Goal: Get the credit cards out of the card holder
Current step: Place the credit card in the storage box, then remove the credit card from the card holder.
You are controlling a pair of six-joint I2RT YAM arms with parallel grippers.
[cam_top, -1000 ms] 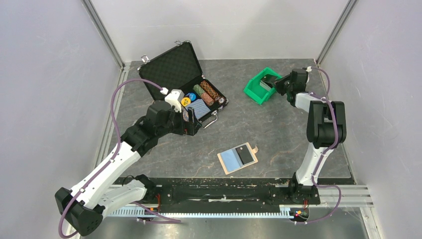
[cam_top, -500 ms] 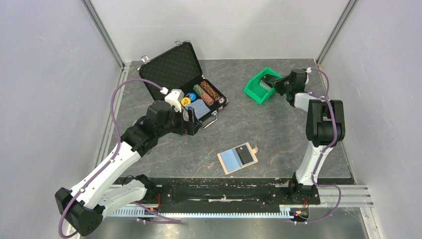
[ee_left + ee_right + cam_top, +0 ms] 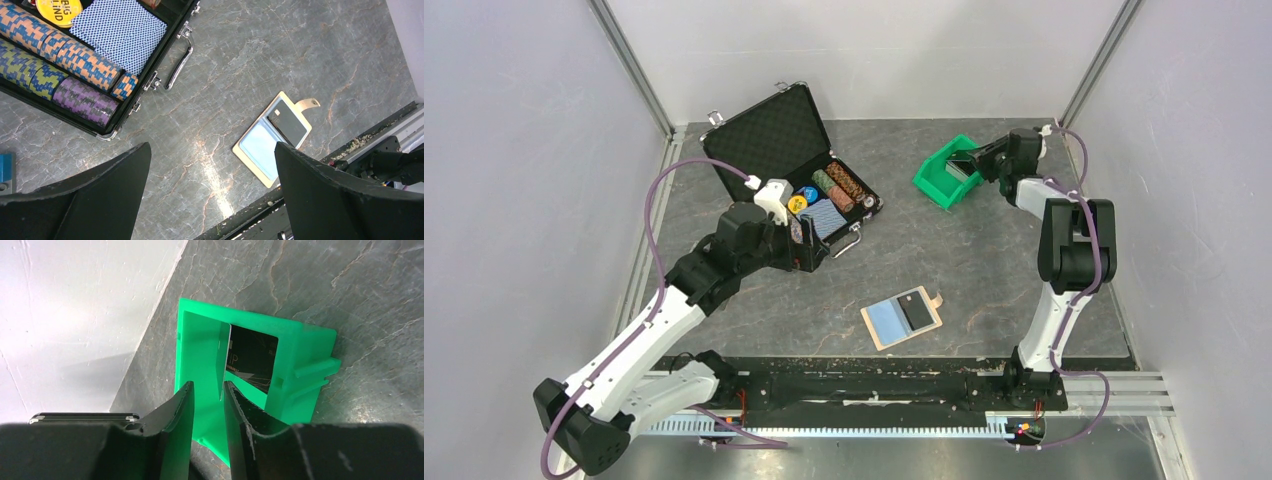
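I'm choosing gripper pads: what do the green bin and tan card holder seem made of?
The green bin looks like moulded plastic, smooth and semi-gloss: uniform colour, moulded ribs. The card holder is probably leather or an imitation, matte tan; its soft tab curls upward.

The left gripper's (image 3: pixel 211 146) two dark, wide-spread fingers (image 3: pixel 100 200) run off the bottom edge of its wrist view. Ahead and to their left, the black chip case (image 3: pixel 172 22) is cut by the top and left edges. A yellow disc (image 3: pixel 59 7) inside it is cropped, so part of its lettering is lost.

Just beyond the right gripper's (image 3: pixel 207 384) fingertips, a dark card (image 3: pixel 252 357) stands in the green bin (image 3: pixel 305 385). The bin's wall hides its lower part, and most of its print is too small to read. A pale card (image 3: pixel 225 360) beside it shows edge-on; whether the fingers touch it cannot be told.
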